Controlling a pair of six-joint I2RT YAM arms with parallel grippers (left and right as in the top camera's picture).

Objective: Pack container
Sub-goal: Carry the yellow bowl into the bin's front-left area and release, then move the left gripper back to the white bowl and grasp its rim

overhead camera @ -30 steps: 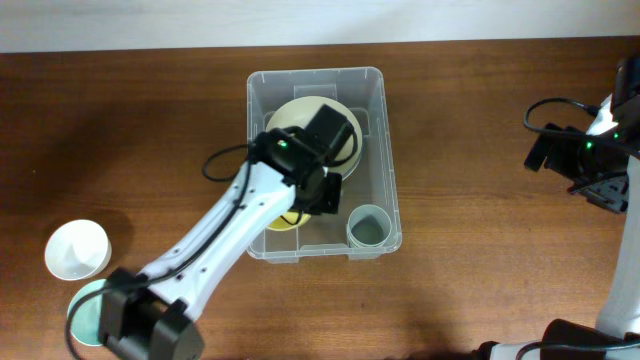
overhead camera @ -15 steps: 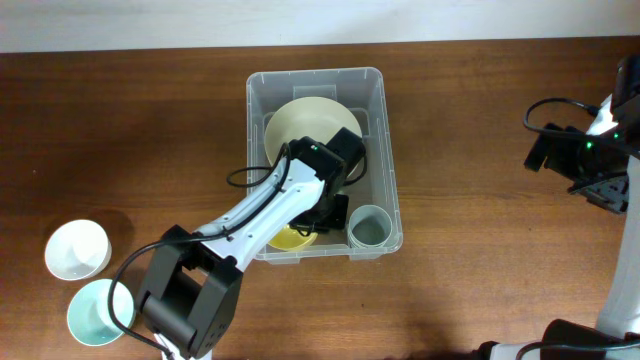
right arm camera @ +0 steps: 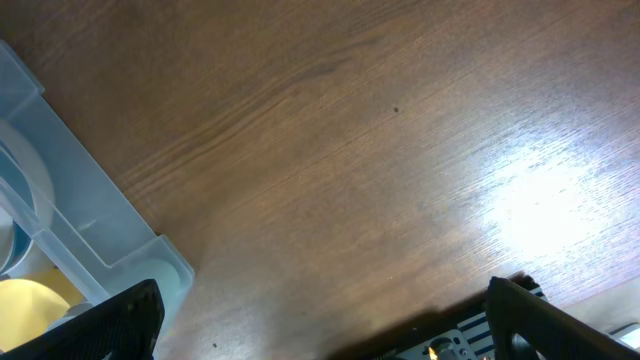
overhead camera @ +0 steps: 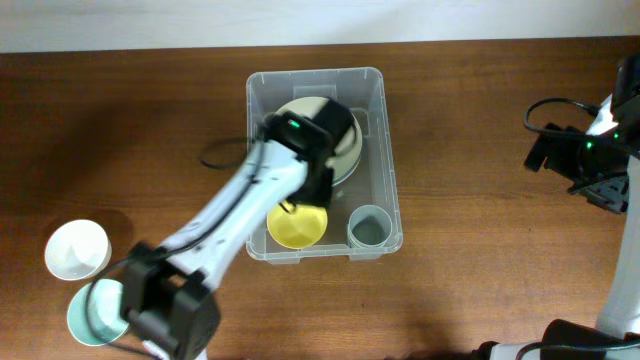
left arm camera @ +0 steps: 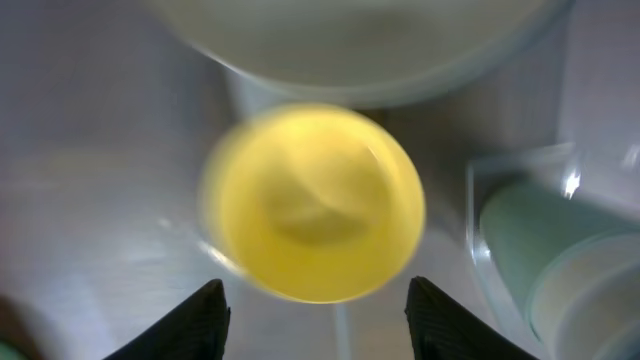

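The clear container (overhead camera: 315, 72) stands mid-table. Inside it lie a large pale bowl (overhead camera: 345, 155) at the back, a small yellow bowl (overhead camera: 297, 226) at the front and a pale green cup (overhead camera: 370, 228) in the front right corner. My left gripper (overhead camera: 314, 192) hangs above the container, well over the yellow bowl (left arm camera: 315, 200). Its fingers (left arm camera: 205, 315) stand apart with nothing between them, and the bowl lies free on the container's floor (left arm camera: 100, 180). My right gripper (right arm camera: 335, 325) is open over bare wood at the far right, well to the right of the container.
A white bowl (overhead camera: 77, 250) and a teal bowl (overhead camera: 92, 312) sit on the table at the front left, beside the left arm's base. The green cup (left arm camera: 560, 260) is close to the right of my left gripper. The right arm (overhead camera: 590, 160) stays at the table's right edge.
My left gripper has opened and let go of the yellow bowl, which now rests in the container's front. The left arm has swung and drawn back a little. The right arm has not moved.
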